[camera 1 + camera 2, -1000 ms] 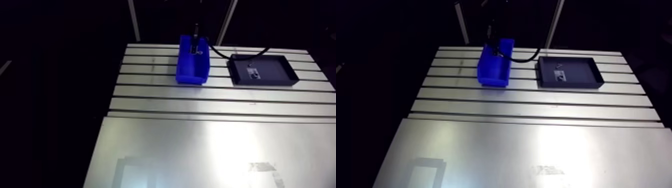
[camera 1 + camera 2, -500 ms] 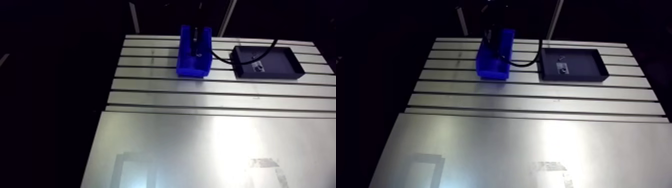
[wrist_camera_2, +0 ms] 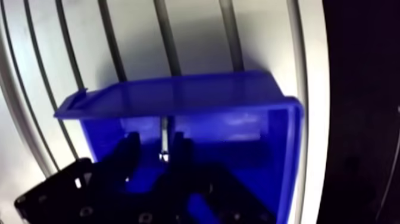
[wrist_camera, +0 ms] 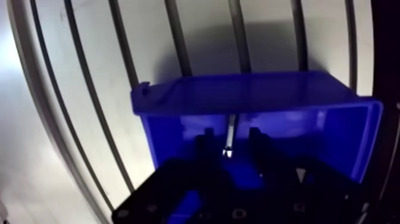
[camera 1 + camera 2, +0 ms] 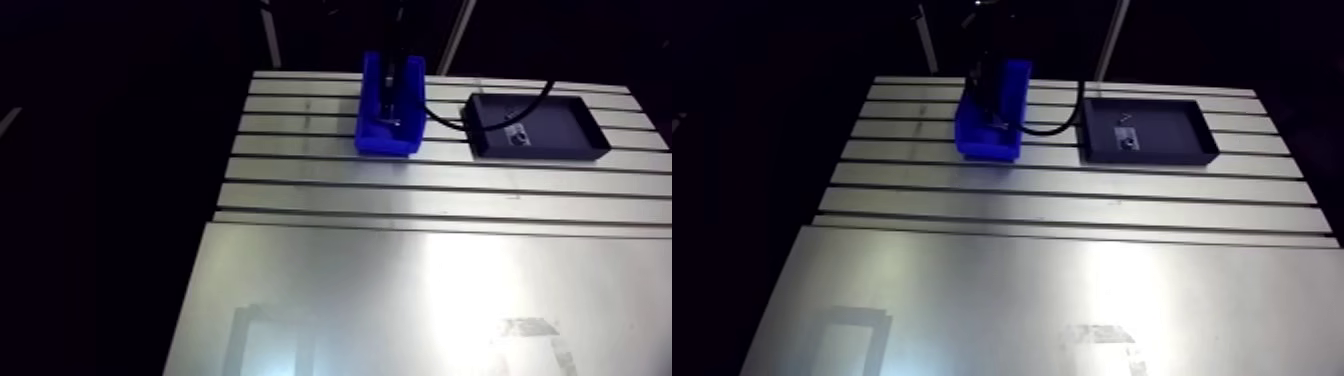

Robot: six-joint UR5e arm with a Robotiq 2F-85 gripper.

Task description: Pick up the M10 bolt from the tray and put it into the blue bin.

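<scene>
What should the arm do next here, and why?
Probably lift away from the bin: it hangs over the opening of the blue bin with its fingers open and the M10 bolt lying inside, so letting go should drop it in.

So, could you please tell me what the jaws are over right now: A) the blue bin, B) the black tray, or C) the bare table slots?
A: in the wrist view the blue bin opens directly beneath the jaws, which are open, with the bolt lying in the bin below them.
</scene>
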